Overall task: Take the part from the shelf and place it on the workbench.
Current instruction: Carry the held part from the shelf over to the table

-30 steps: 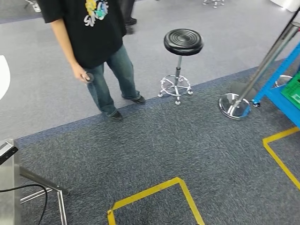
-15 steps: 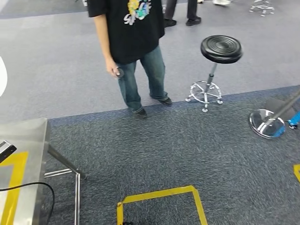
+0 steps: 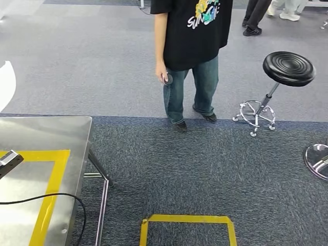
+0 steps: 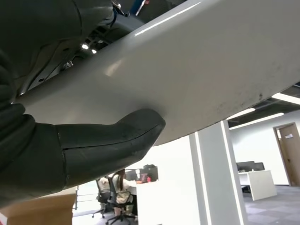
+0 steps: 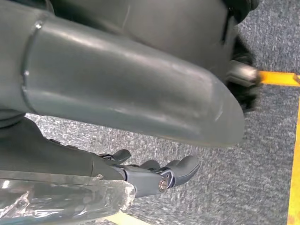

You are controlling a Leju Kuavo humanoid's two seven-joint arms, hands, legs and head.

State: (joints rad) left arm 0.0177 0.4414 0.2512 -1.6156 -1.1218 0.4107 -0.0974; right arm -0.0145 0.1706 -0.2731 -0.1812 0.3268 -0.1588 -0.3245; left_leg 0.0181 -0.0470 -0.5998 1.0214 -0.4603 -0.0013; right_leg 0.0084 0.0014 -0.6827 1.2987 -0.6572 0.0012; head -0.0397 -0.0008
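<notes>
The part (image 4: 212, 70) is a large, smooth, pale grey-white shell. In the left wrist view my left hand (image 4: 71, 150) grips it, the thick dark thumb pressed flat on its surface. In the head view a white curved edge of the part (image 3: 5, 84) shows at the far left, above the workbench. The steel workbench (image 3: 73, 133) stands at the lower left, marked with a yellow tape rectangle (image 3: 54, 179). My right hand (image 5: 155, 176) hangs over the carpet, fingers stretched out and apart from the thumb, nothing between them. Crinkled clear film (image 5: 63, 201) lies beside it.
A person in a black T-shirt (image 3: 193, 46) stands ahead, holding a small black object. A black stool (image 3: 288, 69) is at the right, a chrome base (image 3: 317, 160) at the right edge. A yellow tape square (image 3: 187, 225) marks the floor. A black cable (image 3: 46, 197) crosses the bench.
The camera has swung left: the workbench has come further into view, and the person, stool and floor tape sit further right in the picture. The blue shelf frame has left the picture.
</notes>
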